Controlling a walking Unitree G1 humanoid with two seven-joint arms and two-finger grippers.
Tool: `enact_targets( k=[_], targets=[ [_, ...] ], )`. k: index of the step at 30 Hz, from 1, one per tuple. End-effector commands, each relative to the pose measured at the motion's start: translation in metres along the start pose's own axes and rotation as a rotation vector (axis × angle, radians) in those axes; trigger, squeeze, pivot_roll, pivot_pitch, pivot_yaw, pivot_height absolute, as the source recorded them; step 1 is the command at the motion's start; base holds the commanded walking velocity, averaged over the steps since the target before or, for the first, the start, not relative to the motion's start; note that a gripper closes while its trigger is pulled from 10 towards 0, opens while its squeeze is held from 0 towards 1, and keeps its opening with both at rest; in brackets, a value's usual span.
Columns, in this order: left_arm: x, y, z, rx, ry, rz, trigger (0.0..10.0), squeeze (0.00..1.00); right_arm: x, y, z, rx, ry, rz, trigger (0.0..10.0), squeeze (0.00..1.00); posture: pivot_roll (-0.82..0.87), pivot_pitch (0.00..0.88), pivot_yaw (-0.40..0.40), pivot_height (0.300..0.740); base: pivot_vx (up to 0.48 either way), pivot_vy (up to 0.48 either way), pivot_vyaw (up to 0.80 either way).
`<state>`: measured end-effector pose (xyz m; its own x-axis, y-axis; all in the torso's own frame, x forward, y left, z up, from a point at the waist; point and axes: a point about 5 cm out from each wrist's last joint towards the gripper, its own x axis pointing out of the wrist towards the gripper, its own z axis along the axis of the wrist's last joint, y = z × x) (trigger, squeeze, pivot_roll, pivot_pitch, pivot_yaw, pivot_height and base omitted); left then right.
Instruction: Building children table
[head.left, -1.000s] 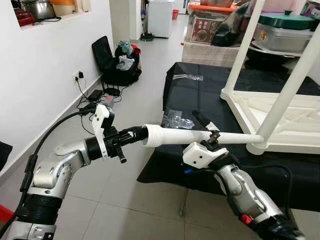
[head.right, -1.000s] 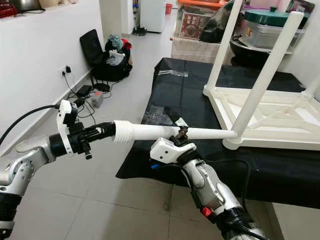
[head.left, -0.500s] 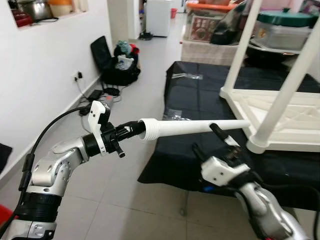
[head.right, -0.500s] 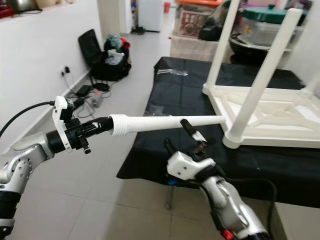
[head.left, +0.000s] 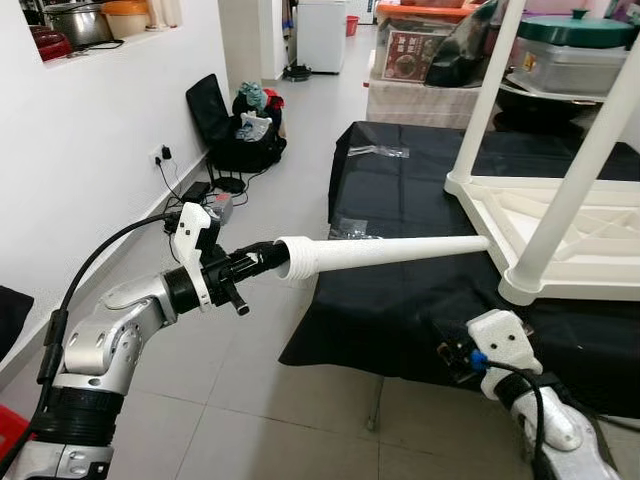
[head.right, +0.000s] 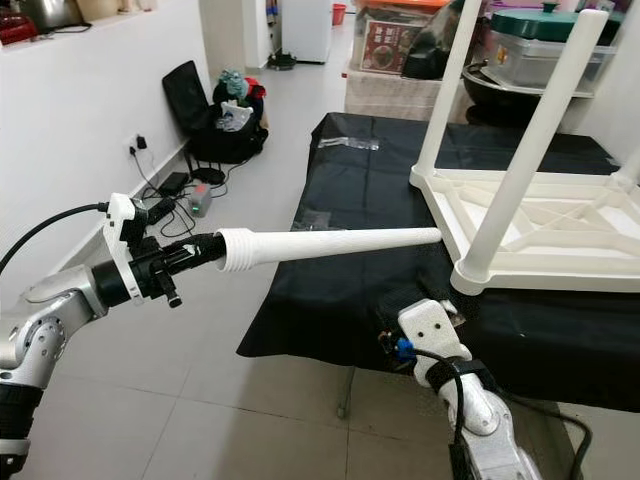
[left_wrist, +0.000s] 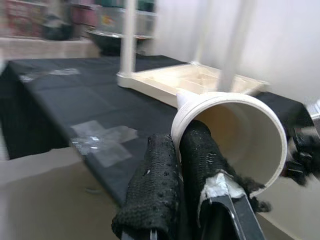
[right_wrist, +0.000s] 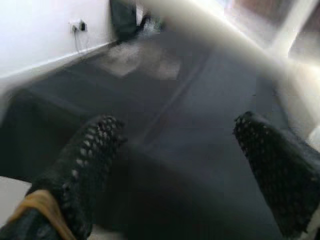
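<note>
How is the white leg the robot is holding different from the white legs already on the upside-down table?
The held leg lies nearly level, while the fitted legs stand up from the upside-down table. The held leg is loose: the left gripper pinches its wide hollow end. The fitted legs sit in the table's corners. The held leg's narrow tip points toward the table. All are plain white tubes.

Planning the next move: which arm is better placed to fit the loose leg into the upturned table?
Left. The left gripper already pinches the white table leg at its wide end, its tip near the upside-down table. The right gripper hangs open and low.
</note>
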<state>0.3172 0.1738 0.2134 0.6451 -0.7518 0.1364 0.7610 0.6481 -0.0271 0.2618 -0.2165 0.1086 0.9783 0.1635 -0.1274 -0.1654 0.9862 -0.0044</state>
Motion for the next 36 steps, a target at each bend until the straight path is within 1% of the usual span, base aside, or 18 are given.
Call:
enact_targets(
  k=[1, 2, 3, 4, 5, 6, 9, 12, 16, 18, 20, 25, 27, 28, 29, 30, 31, 36],
  targets=[
    [-0.002, 0.002, 0.004, 0.007, -0.033, 0.023, 10.0, 0.0, 0.0, -0.001, 0.001, 0.098, 0.028, 0.016, 10.0, 1.0, 0.06, 0.0, -0.053, 0.74, 0.0, 0.0, 0.0],
    [-0.002, 0.003, 0.005, 0.008, -0.048, 0.037, 10.0, 0.0, 0.003, 0.004, 0.0, 0.251, 0.057, 0.031, 10.0, 1.0, 0.06, 0.0, -0.054, 0.74, 0.0, 0.0, 0.0],
    [-0.001, 0.003, 0.007, 0.02, -0.063, 0.048, 10.0, 0.0, 0.007, 0.012, 0.0, 0.431, 0.069, 0.039, 10.0, 0.14, 0.06, 0.0, -0.056, 0.74, 0.0, 0.0, 0.0],
    [-0.001, 0.003, 0.007, 0.02, -0.063, 0.048, 10.0, 0.0, 0.007, 0.012, 0.0, 0.431, 0.069, 0.039, 10.0, 0.14, 0.06, 0.0, -0.056, 0.74, 0.0, 0.0, 0.0],
    [0.0, 0.002, 0.008, 0.044, -0.065, 0.047, 10.0, 0.0, 0.012, 0.018, 0.001, 0.571, 0.073, 0.035, 10.0, 0.0, 0.07, 0.0, -0.055, 0.74, 0.0, 0.0, 0.0],
    [0.0, 0.002, 0.008, 0.044, -0.065, 0.047, 10.0, 0.0, 0.012, 0.018, 0.001, 0.571, 0.073, 0.035, 10.0, 0.0, 0.07, 0.0, -0.055, 0.74, 0.0, 0.0, 0.0],
    [-0.001, 0.004, 0.01, 0.097, -0.07, 0.062, 10.0, 0.0, 0.021, 0.038, 0.004, 0.774, 0.083, 0.078, 10.0, 0.0, 0.07, 0.0, -0.052, 0.74, 0.0, 0.0, 0.0],
    [-0.001, 0.005, 0.011, 0.113, -0.072, 0.073, 10.0, 0.0, 0.025, 0.046, 0.006, 0.825, 0.088, 0.098, 10.0, 0.0, 0.07, 0.0, -0.052, 0.74, 0.0, 0.0, 0.0],
    [-0.001, 0.01, -0.005, 0.54, 0.056, 0.138, 10.0, 0.0, 0.035, 0.066, 0.031, 0.893, 0.097, 0.247, 10.0, 0.0, 0.08, 0.0, -0.064, 0.74, 0.0, 0.0, 0.0],
    [-0.001, 0.01, -0.005, 0.54, 0.056, 0.138, 10.0, 0.0, 0.035, 0.066, 0.031, 0.893, 0.097, 0.247, 10.0, 0.0, 0.08, 0.0, -0.064, 0.74, 0.0, 0.0, 0.0],
    [-0.004, 0.012, -0.01, 0.688, 0.082, 0.15, 10.0, 0.0, 0.039, 0.062, 0.041, 0.904, 0.114, 0.274, 10.0, 0.0, 0.08, 0.0, -0.071, 0.74, 0.0, 0.0, 0.0],
    [-0.007, 0.013, -0.011, 0.777, 0.089, 0.15, 10.0, 0.0, 0.04, 0.058, 0.046, 0.912, 0.121, 0.274, 10.0, 0.0, 0.08, 0.0, -0.074, 0.74, 0.0, 0.0, 0.0],
    [-0.008, 0.005, -0.016, 0.992, 0.087, 0.08, 10.0, 0.0, 0.042, 0.055, 0.052, 0.926, 0.135, 0.276, 10.0, 0.0, 0.09, 0.0, -0.079, 0.74, 0.0, 0.0, 0.0],
    [-0.008, 0.005, -0.016, 0.992, 0.087, 0.08, 10.0, 0.0, 0.042, 0.055, 0.052, 0.926, 0.135, 0.276, 10.0, 0.0, 0.09, 0.0, -0.079, 0.74, 0.0, 0.0, 0.0],
    [-0.007, -0.001, -0.018, 1.125, 0.078, 0.033, 10.0, 0.0, 0.043, 0.057, 0.053, 0.93, 0.148, 0.283, 10.0, 0.0, 0.09, 0.0, -0.079, 0.74, 0.0, 0.0, 0.0],
    [-0.007, -0.001, -0.018, 1.125, 0.078, 0.033, 10.0, 0.0, 0.043, 0.057, 0.053, 0.93, 0.148, 0.283, 10.0, 0.0, 0.09, 0.0, -0.079, 0.74, 0.0, 0.0, 0.0],
    [-0.005, -0.01, -0.021, 1.289, 0.045, -0.043, 10.0, 0.0, 0.045, 0.064, 0.051, 0.933, 0.177, 0.296, 10.0, 0.0, 0.09, 0.0, -0.078, 0.74, 0.0, 0.0, 0.0],
    [-0.003, -0.013, -0.026, 1.367, 0.017, -0.074, 10.0, 0.0, 0.045, 0.069, 0.049, 0.931, 0.205, 0.303, 10.0, 0.0, 0.09, 0.0, -0.076, 0.74, 0.0, 0.0, 0.0]
  ],
)
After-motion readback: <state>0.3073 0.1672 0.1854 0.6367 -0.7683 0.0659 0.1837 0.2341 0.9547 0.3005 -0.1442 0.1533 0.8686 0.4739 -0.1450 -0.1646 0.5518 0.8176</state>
